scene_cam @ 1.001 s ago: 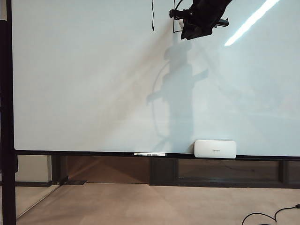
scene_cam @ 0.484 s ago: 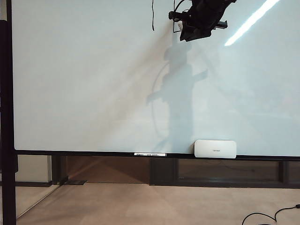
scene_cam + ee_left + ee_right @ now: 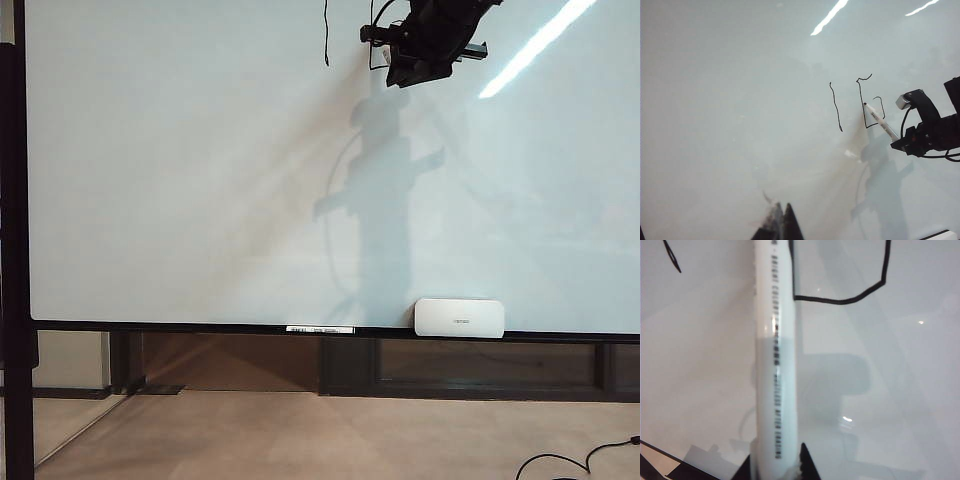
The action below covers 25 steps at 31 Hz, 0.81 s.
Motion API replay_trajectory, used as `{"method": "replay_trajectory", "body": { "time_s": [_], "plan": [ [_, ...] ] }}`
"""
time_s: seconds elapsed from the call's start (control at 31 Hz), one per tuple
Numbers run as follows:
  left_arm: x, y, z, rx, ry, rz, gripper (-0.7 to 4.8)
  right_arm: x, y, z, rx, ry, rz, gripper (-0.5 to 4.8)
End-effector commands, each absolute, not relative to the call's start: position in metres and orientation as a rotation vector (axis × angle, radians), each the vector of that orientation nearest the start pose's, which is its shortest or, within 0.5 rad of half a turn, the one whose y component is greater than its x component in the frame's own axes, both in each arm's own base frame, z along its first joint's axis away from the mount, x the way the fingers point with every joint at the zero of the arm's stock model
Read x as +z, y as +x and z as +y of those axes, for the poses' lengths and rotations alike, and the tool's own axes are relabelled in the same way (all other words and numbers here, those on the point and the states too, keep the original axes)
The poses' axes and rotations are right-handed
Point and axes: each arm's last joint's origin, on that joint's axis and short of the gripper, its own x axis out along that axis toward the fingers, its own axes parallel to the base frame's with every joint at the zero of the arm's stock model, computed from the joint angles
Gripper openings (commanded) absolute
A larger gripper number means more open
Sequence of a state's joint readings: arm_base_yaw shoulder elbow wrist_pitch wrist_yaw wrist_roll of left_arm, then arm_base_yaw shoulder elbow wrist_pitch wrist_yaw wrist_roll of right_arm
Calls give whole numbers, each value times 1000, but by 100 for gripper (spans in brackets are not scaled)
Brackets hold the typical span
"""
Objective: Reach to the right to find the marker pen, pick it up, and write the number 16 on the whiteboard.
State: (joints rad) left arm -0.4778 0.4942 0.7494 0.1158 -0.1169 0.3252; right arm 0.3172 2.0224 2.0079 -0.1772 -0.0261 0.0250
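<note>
My right end effector (image 3: 385,45), clamped on the marker pen (image 3: 775,365), had barely shifted against the whiteboard (image 3: 200,200), the number 16 (image 3: 857,102) nearly complete; my left end effector (image 3: 779,225) hung back, its state unclear.

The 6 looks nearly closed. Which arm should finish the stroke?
Right. Its claw grips the marker pen, tip on the whiteboard inside the unfinished 6. The left claw holds no pen and sits well back from the digits, so it is likely worse placed.
</note>
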Motion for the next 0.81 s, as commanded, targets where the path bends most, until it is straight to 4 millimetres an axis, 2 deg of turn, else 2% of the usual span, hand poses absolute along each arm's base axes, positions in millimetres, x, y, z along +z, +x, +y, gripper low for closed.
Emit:
{"method": "replay_trajectory", "body": {
  "time_s": [0.03,0.48,0.81],
  "plan": [
    [386,88,-42,-288,210,-428,-5,385,451,148,291,-1,165,-5],
    [386,88,-42,-288,211,-428,-6,384,451,144,174,-12,182,-5],
    [387,84,-40,-283,206,-443,-6,395,442,147,169,-10,159,-5]
  ]
}}
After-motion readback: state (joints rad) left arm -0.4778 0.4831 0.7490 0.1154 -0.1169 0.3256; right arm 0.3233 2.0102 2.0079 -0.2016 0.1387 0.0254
